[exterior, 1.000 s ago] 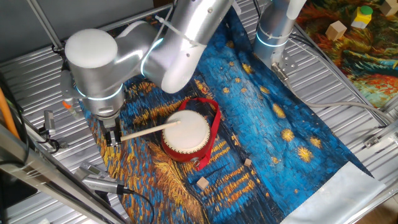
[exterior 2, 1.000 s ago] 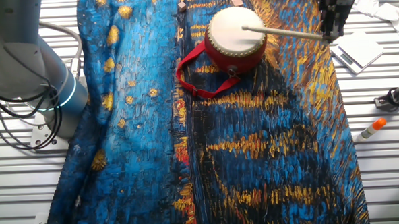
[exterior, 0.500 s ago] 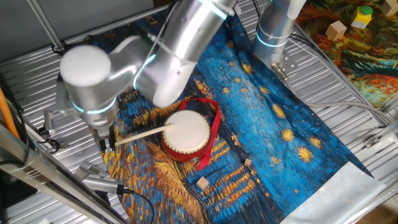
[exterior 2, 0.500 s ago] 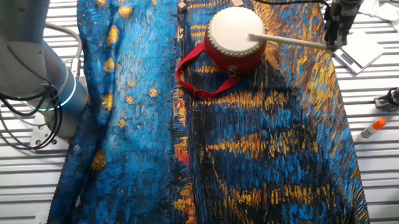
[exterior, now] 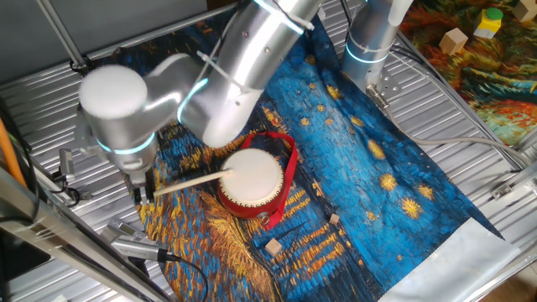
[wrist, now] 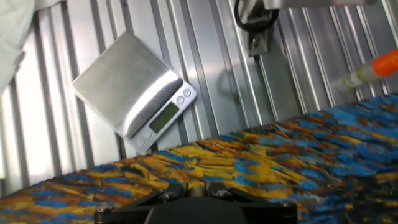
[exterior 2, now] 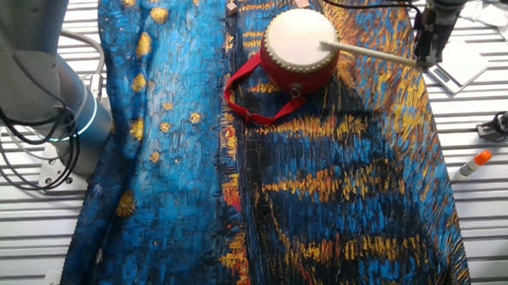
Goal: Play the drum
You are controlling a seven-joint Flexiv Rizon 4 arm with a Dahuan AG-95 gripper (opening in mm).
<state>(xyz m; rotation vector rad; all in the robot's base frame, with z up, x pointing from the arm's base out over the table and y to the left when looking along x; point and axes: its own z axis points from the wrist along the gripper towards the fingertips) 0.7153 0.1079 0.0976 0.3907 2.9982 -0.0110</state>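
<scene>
In the one fixed view, the silver arm's two-finger gripper stands at the left edge of the blue and yellow painted cloth, its fingers closed on the near end of a thin pale wooden stick. The stick runs rightward, and its far tip rests on the cream-white skin of the small round red drum, which sits upright on the cloth with its red ribbon strap looped around its right side. Two small wooden blocks lie on the cloth just in front of the drum.

The other fixed view has the drum at the top of the cloth, the stick touching its skin and the gripper to the right.

The hand view shows a small silver digital scale on the ridged metal table, and an orange-capped marker at the right.
</scene>
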